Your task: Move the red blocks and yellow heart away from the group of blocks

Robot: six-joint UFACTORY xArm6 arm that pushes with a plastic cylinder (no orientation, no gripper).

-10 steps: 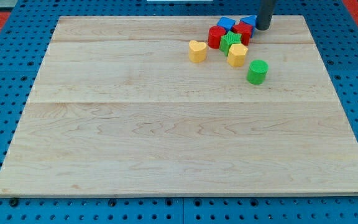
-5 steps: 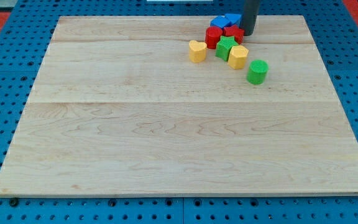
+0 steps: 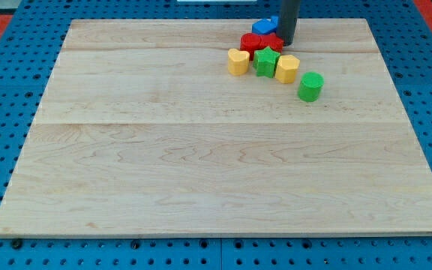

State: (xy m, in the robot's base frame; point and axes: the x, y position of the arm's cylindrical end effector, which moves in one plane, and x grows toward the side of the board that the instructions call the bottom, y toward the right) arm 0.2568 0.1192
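The blocks cluster near the view's top, right of centre, on the wooden board [image 3: 201,150]. My tip [image 3: 287,41] stands at the right side of the red blocks [image 3: 258,41], touching them. A blue block [image 3: 263,27] lies just above the red ones, left of the rod. The yellow heart [image 3: 238,61] sits at the cluster's left, close to a red block. A green star-like block [image 3: 266,61] lies below the red ones, with a yellow block [image 3: 286,67] to its right. A green cylinder [image 3: 310,86] stands apart at the lower right.
The board rests on a blue pegboard table [image 3: 6,90]. Its top edge runs just above the blue block.
My tip has slid left along the top of the cluster, pushing the red and blue blocks left. The green star has shifted slightly left toward the yellow heart.
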